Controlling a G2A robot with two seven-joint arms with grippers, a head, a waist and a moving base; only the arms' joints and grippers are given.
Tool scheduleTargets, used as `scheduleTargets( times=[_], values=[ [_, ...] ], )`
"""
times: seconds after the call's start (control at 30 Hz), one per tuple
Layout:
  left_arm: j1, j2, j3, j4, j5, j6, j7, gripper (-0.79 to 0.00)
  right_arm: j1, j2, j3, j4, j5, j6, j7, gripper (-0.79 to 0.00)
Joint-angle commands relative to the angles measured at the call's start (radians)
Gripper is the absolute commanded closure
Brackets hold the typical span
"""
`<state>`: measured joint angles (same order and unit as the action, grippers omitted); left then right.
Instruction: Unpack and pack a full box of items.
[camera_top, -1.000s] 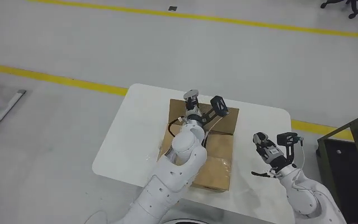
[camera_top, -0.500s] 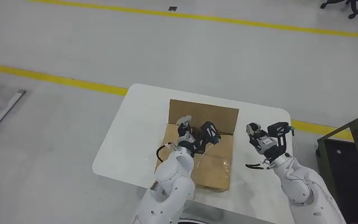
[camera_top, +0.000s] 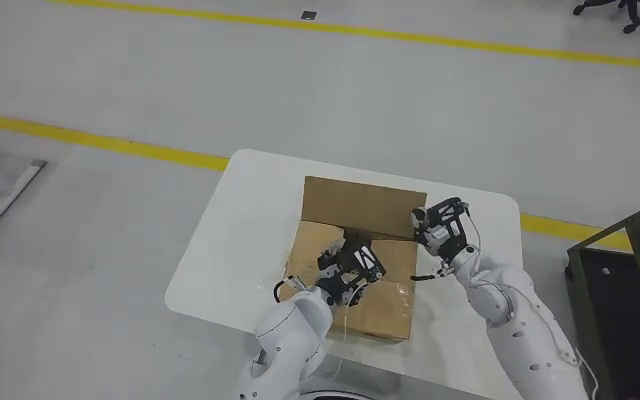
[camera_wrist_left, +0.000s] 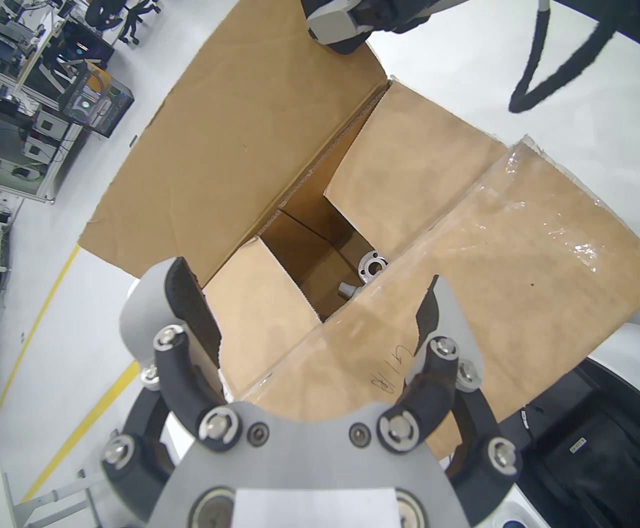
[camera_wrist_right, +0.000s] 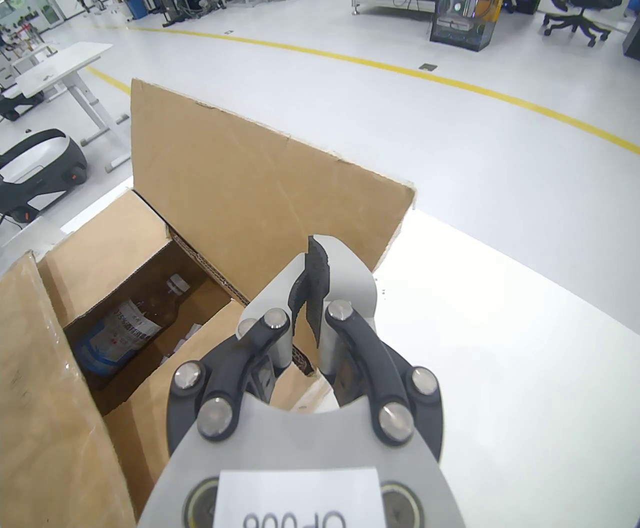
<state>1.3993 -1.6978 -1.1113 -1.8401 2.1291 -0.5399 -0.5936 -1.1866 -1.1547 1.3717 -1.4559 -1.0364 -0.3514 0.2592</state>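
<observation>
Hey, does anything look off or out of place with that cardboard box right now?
Mildly. Inside the box, a bottle lies on its side rather than upright, and crinkled clear tape clings to the flap lying across the opening. Nothing looks spilled.

Half-open cardboard box (camera_top: 365, 205), bottle (camera_wrist_right: 125, 327) inside

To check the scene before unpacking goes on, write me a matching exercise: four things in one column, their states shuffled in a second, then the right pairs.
Things
1. left gripper
2. right gripper
3. bottle
4. far flap

States
A. lying inside the box
B. raised open
C. open, above the taped flap
D. shut, at the box's side

Pairs: 1-C, 2-D, 3-A, 4-B
</observation>
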Motion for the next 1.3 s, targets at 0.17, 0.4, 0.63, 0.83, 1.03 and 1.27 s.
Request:
scheduleTargets(
  times=[0.17,0.4,0.63,0.83,1.03,1.27],
  values=[
    [0.0,0.0,0.0,0.0,0.001,0.0,0.0,-0.785,0.051,-0.009,-0.01,0.059,0.089,0.044,0.028,0.0],
    [0.0,0.0,0.0,0.0,0.001,0.0,0.0,-0.785,0.021,-0.005,0.05,0.025,0.156,0.073,0.017,0.0],
    [-0.005,0.002,-0.01,0.016,-0.078,-0.019,0.023,-0.785,-0.129,0.015,0.169,-0.122,0.133,0.061,-0.028,0.0],
    [-0.08,0.0,-0.051,0.046,-0.282,-0.107,-0.096,-0.785,-0.296,0.025,0.257,-0.236,0.14,0.04,-0.074,0.0],
    [-0.143,0.003,-0.101,0.035,-0.392,-0.08,-0.165,-0.785,-0.412,0.035,0.331,-0.278,0.169,-0.088,-0.084,0.0],
    [-0.085,0.024,-0.176,-0.043,-0.392,-0.045,-0.193,-0.785,-0.491,0.048,0.402,-0.309,0.057,-0.206,-0.142,0.0]
  ],
)
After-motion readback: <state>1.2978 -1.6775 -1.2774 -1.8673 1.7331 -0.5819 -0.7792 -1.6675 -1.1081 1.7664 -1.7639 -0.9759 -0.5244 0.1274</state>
